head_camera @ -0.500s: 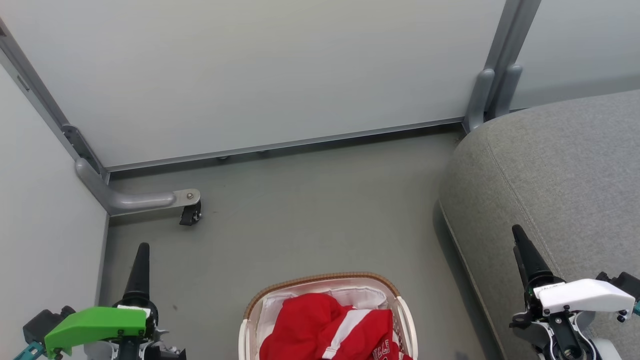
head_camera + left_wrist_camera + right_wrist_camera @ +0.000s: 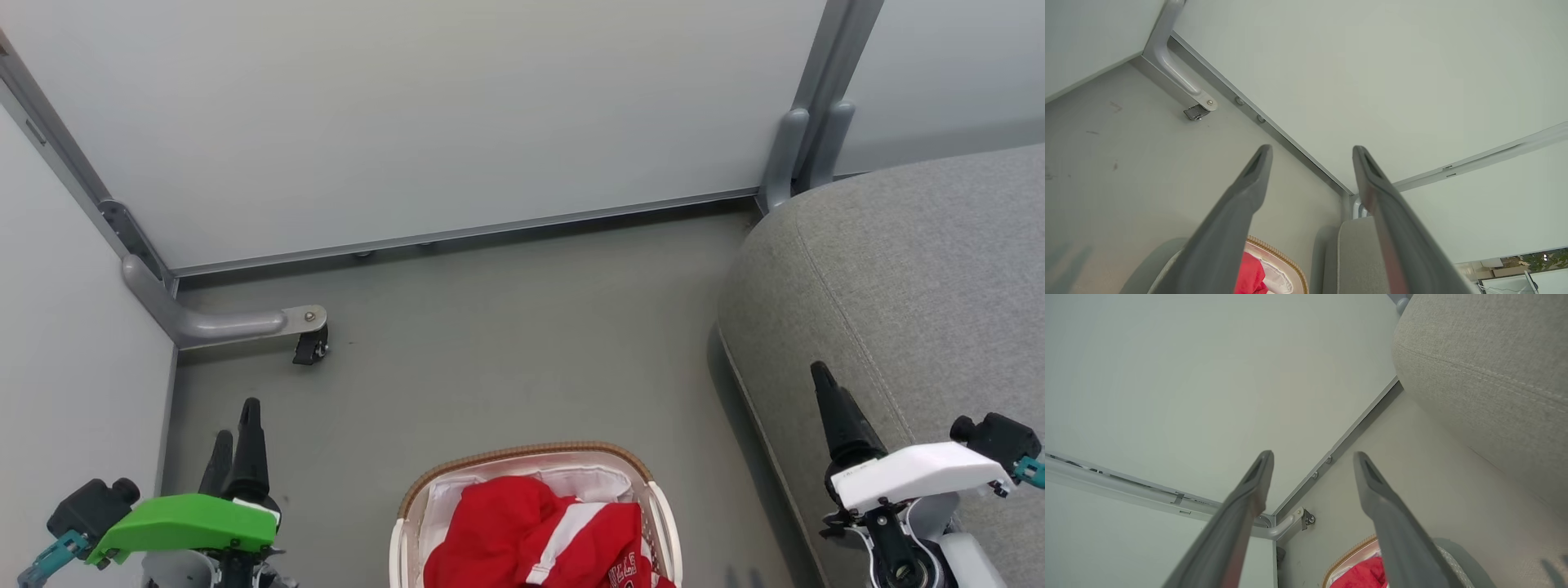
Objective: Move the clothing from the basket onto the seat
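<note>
Left end effector (image 2: 1312, 149) and right end effector (image 2: 1313, 455) both open and empty; clothing (image 2: 522, 539) in the basket (image 2: 522, 452).

Your left end effector sits low on the left of the head view, over bare floor (image 2: 506, 343), its two dark fingers spread with nothing between them. Your right one is spread just as wide, and in the head view its fingers lie over the left side of the seat (image 2: 914, 269). The red clothing, white-striped and white-lettered, lies heaped on the white liner (image 2: 571, 483) inside the basket. The basket stands on the floor between your two arms, near the seat's left side but apart from it. A caster foot (image 2: 309, 347) sits by the far left corner, under the pale partition panel (image 2: 424, 114).
</note>
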Motion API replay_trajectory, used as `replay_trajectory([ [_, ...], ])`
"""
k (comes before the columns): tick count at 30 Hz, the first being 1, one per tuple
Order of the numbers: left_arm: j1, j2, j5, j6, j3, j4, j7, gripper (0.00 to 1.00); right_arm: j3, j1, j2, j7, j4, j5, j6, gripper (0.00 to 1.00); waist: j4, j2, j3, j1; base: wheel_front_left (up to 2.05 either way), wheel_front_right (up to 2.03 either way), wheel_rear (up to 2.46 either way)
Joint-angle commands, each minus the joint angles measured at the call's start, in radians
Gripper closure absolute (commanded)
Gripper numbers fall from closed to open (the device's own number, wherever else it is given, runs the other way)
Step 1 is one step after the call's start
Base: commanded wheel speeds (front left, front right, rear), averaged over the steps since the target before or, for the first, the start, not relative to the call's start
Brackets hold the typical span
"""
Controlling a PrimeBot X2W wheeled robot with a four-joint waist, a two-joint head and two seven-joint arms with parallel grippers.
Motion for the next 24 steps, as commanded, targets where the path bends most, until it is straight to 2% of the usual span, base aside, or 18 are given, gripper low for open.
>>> replay_trajectory([
  [1,-0.034,0.017,0.051,-0.005,-0.009,-0.014,-0.011,0.00,0.010,-0.031,-0.013,-0.012,-0.010,-0.044,0.000,0.00,0.000,0.0000,0.000,0.0000,0.00,0.00,0.00],
  [10,-0.027,0.030,0.204,0.011,-0.041,-0.008,-0.043,0.00,0.043,-0.030,-0.019,-0.044,0.000,-0.188,0.000,0.00,0.001,0.0000,0.001,0.0000,0.00,0.00,0.00],
  [24,-0.010,0.031,0.369,0.026,-0.055,0.000,-0.086,0.00,0.041,-0.020,-0.012,-0.087,0.007,-0.366,0.000,0.00,0.003,0.0000,0.002,0.0000,0.00,0.00,0.00],
])
